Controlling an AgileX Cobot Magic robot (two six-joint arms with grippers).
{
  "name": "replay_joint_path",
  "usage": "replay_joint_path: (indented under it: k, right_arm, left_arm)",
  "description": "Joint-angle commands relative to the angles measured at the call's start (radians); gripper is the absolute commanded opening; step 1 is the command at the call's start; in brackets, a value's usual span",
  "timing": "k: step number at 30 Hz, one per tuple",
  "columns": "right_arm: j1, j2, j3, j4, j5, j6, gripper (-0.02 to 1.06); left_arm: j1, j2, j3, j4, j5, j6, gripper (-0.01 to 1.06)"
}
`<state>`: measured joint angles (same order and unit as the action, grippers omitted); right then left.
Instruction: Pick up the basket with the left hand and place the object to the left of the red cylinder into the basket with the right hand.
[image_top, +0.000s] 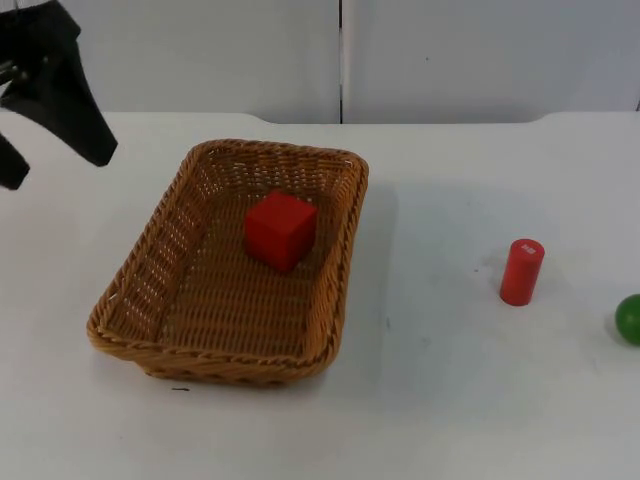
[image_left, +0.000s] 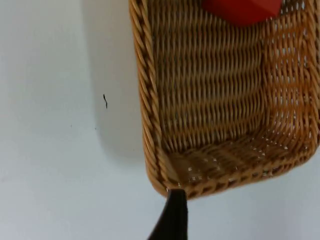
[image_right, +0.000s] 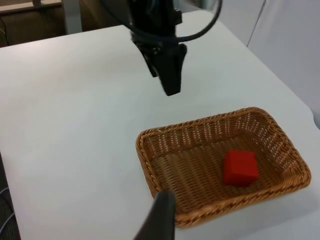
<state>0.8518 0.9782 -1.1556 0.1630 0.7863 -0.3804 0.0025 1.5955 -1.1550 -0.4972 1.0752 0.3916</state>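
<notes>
— On the white table (image_top: 450, 400), what's biggest?
— The wicker basket (image_top: 235, 265), resting flat, with the red cube (image_top: 280, 230) inside it near the far end.
— And the left gripper (image_top: 55, 135)?
— Raised off the basket's far-left corner, fingers apart, holding nothing.
— The right gripper (image_right: 160, 220)?
— Above the basket's rim; its state I can't tell.
— Smaller things?
— The red cylinder (image_top: 521, 271) stands well right of the basket, a green ball (image_top: 629, 319) just beyond it.

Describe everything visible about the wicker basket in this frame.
The basket is a shallow rectangular tray of tan woven wicker with a braided rim and slanted sides. It rests flat on the white table, set at an angle. A red cube sits inside, toward its far end. The left tool hangs above the table off its far left side, not touching it.
</notes>
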Motion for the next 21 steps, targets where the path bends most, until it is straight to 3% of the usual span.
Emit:
replay_joint_path:
  k: [1,13,21]
  right_arm:
    - [-0.003,-0.006,0.001,-0.002,-0.018,-0.005,0.77]
    - [-0.003,-0.006,0.002,-0.002,-0.034,0.067,0.77]
    - [-0.003,-0.007,0.120,-0.002,-0.159,0.077,0.77]
  left_arm:
    - [-0.002,-0.059,0.044,-0.012,-0.023,-0.005,0.75]
    - [-0.002,-0.373,0.197,-0.079,-0.116,0.067,0.75]
    - [-0.035,-0.659,0.303,-0.084,-0.170,0.079,0.75]
